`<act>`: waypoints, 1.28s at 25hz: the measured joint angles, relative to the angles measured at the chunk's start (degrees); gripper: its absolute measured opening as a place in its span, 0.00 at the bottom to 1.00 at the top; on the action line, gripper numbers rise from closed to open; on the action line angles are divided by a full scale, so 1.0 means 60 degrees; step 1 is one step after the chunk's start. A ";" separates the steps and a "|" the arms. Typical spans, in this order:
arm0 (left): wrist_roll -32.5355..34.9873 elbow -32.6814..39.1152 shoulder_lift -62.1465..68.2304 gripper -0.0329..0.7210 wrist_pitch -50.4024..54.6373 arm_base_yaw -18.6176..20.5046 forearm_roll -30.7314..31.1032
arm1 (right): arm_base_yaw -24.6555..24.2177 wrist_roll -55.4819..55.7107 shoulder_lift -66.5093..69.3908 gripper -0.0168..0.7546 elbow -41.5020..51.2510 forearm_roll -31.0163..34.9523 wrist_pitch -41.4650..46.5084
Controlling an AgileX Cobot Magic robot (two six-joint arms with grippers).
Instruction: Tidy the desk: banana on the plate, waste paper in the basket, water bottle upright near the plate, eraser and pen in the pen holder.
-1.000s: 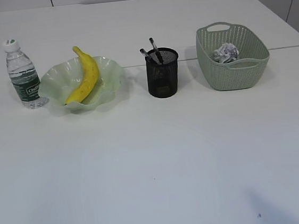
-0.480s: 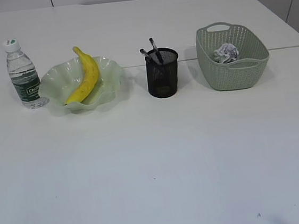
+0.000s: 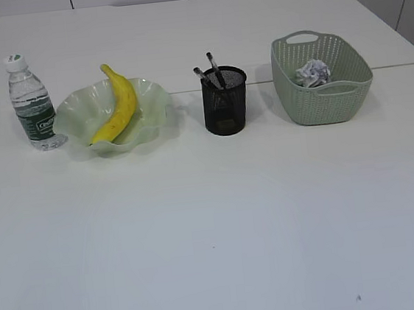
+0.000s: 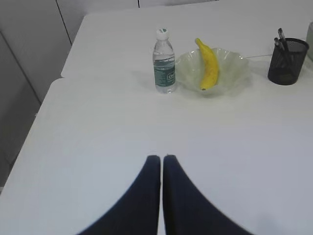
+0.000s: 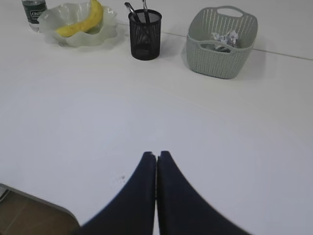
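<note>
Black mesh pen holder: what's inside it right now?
Two dark pens stick out above the rim of the black mesh pen holder. Whether the eraser lies at the bottom cannot be told; the mesh hides it.

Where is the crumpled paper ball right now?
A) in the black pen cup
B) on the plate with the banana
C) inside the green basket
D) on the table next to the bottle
C: the crumpled paper ball lies inside the green basket at the right end of the row, apart from the banana, the bottle and the black pen cup.
</note>
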 joint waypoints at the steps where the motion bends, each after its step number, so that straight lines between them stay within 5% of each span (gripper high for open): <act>1: 0.0000 0.0109 -0.0019 0.02 -0.0057 0.0000 0.0005 | 0.0000 0.0000 0.0000 0.01 0.0072 -0.0006 0.0000; 21: 0.0170 0.3228 -0.0058 0.02 -0.0945 0.0000 0.0005 | 0.0000 0.0116 -0.0016 0.01 0.0383 0.0055 0.0817; 32: 0.0190 0.3497 -0.0058 0.02 -0.1371 0.0000 0.0005 | 0.0000 0.0136 -0.0016 0.01 0.0383 0.0077 0.0817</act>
